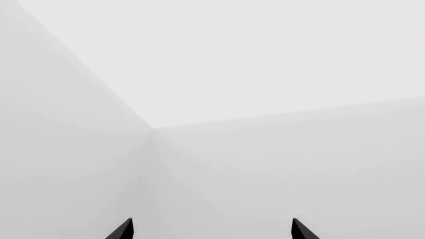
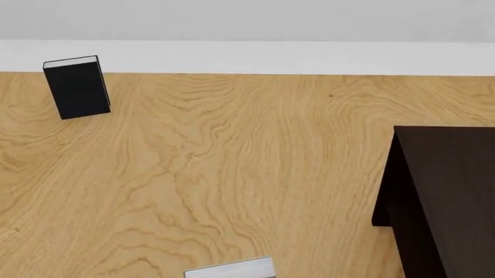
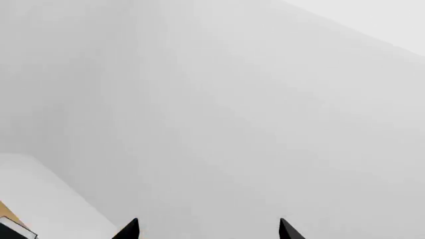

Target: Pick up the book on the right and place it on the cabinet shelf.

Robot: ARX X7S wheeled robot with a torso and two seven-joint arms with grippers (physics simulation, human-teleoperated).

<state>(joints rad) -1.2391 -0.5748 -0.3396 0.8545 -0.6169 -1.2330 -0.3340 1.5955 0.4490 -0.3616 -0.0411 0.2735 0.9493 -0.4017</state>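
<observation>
The nearer book (image 2: 230,269) shows only as a pale strip with white page edges at the bottom edge of the head view, on the wooden table. The very dark brown cabinet (image 2: 444,197) stands at the right of the table; only its flat top and left side show, its inner shelf is hidden. Neither arm shows in the head view. My left gripper (image 1: 212,230) is open and empty, facing blank grey walls. My right gripper (image 3: 208,230) is open and empty, also facing a grey wall.
A black-covered book (image 2: 77,87) stands upright at the table's far left; its corner also shows in the right wrist view (image 3: 12,230). The light wood table (image 2: 232,174) ends at a white strip along the back wall.
</observation>
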